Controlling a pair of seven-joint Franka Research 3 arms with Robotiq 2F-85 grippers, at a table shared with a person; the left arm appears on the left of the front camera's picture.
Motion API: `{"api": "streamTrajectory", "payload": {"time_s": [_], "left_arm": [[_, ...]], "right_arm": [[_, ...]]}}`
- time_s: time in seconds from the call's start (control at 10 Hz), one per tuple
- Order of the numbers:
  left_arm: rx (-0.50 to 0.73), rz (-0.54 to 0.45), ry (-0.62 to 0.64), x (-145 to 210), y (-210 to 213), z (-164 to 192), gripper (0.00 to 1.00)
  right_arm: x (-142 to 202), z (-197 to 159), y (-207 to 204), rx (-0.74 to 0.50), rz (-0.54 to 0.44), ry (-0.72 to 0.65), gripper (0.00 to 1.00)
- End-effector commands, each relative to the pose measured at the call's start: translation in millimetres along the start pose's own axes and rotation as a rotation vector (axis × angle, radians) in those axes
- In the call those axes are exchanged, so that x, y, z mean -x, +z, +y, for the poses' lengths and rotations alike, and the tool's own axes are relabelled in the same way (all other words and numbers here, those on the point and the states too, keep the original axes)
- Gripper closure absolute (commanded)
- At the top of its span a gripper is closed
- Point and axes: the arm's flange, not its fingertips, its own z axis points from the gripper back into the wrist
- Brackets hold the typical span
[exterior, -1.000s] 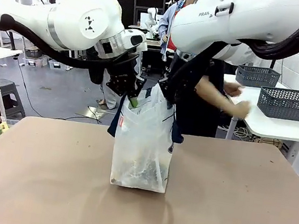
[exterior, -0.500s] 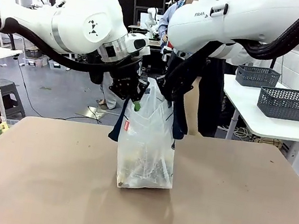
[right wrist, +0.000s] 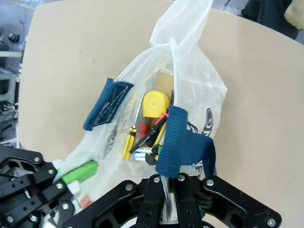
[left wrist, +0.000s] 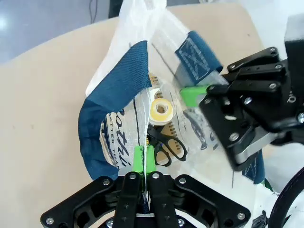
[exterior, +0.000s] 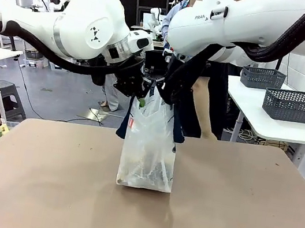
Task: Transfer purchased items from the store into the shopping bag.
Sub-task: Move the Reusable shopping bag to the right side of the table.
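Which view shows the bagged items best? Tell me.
Right wrist view: it looks into the open shopping bag onto the items. Left wrist view shows a few through plastic; front view, a blurred heap.

Shopping bag (exterior: 149,148) on table (exterior: 240,216) centre; items (right wrist: 154,105) inside, perhaps scissors (left wrist: 167,145) too.

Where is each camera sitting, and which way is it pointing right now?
Front: fixed on the robot's side, facing across the table at the person; the left arm and right arm meet at the bag.
Left wrist: above the bag, looking down into it; the left gripper pinches the rim.
Right wrist: also looking down inside; the right gripper pinches the opposite rim.
Shared: both wrist views show the bag's open mouth and the other gripper.
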Motion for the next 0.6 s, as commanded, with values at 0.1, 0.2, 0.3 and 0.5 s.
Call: {"api": "streamTrajectory", "payload": {"time_s": [0.1, 0.2, 0.3, 0.5], "left_arm": [[0.018, -0.056, -0.014, 1.4, -6.7, -1.6, 1.00], [0.041, -0.049, -0.022, 0.0, -8.1, -2.5, 1.00], [0.055, -0.052, -0.025, -1.1, -11.2, -2.1, 1.00], [0.085, -0.065, -0.017, 0.0, -6.6, -0.3, 1.00]], "right_arm": [[-11.4, 10.3, -0.2, -0.059, -0.045, -0.090, 1.00], [-12.5, 10.1, -1.4, -0.064, -0.052, -0.106, 1.00], [-14.0, 11.1, -3.1, -0.072, -0.060, -0.122, 1.00], [-13.0, 11.1, -4.1, -0.079, -0.068, -0.134, 1.00]]}}
